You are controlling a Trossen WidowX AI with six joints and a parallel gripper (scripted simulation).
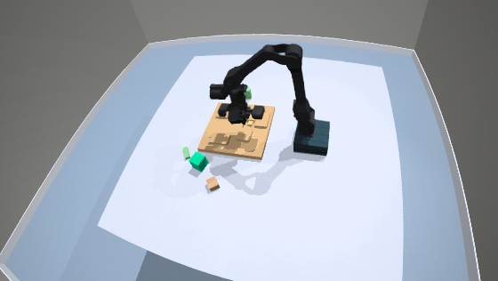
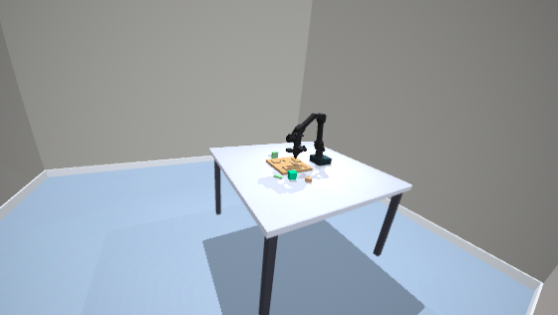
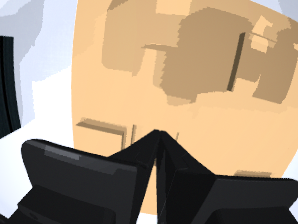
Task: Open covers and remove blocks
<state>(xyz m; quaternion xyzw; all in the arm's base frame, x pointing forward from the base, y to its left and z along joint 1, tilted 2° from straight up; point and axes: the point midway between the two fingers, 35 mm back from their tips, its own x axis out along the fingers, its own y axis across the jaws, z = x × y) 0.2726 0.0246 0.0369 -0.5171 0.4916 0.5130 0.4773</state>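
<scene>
The wooden puzzle board lies flat, with several wood-coloured covers and ledges. Arm and shadow make it hard to tell how far each cover is open, or whether any well holds a block. My gripper is shut and empty, tips just above the board. A teal cube, a slim light-green block and an orange block rest on the table off the board's near side. Another green block rests beyond the far edge.
The arm's dark base stands on the table to the right of the board. The arm arches over from it and covers the board's far part in the top view. Shadows fall across the board's near half.
</scene>
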